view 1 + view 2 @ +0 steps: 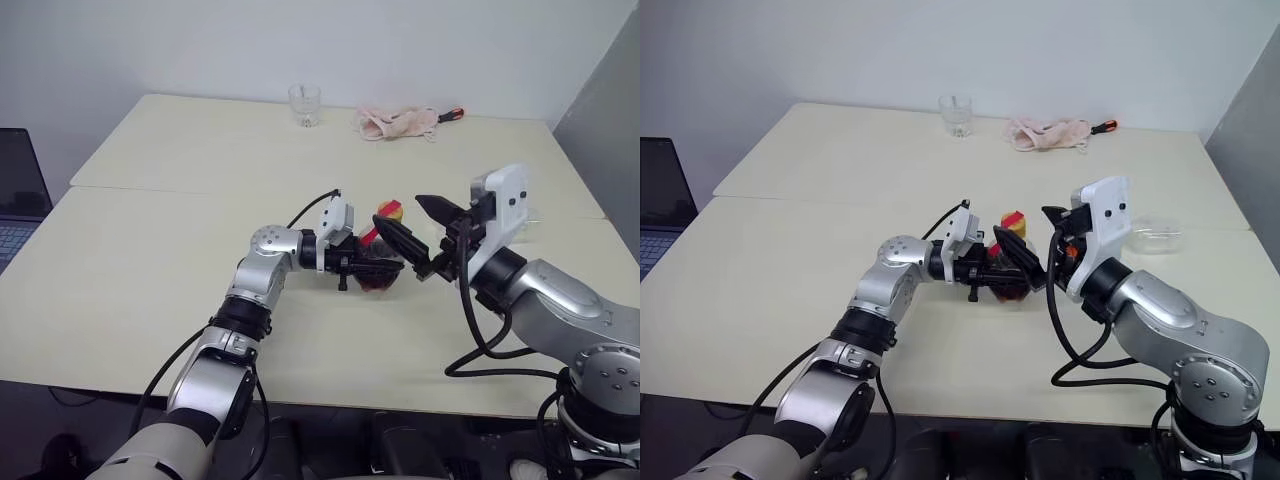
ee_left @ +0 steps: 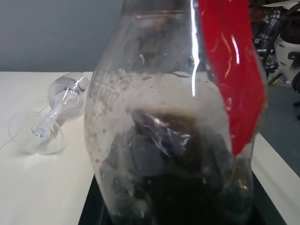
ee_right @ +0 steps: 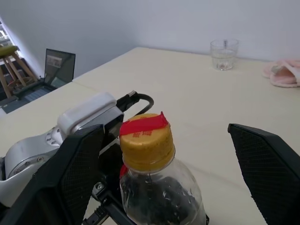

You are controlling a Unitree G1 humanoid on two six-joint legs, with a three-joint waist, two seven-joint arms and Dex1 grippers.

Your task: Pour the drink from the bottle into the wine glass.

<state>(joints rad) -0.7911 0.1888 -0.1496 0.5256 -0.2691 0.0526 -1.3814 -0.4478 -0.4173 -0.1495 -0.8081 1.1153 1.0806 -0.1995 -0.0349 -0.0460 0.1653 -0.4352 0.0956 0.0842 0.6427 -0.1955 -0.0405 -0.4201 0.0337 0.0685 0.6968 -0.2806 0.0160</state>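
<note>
Right tool, fingers apart, straddles the yellow screw cap; left tool clamps the small clear plastic bottle. Centre, then twist squarely.

Two pale cream tables stand pushed together, a seam running between them. A plain white wall rises behind the far edge. A grey panel stands past the right edge, a dark laptop past the left.

Both eye views look down over the counter from the head. Each wrist view sits close against the bottle, the left one perhaps nearest.
</note>
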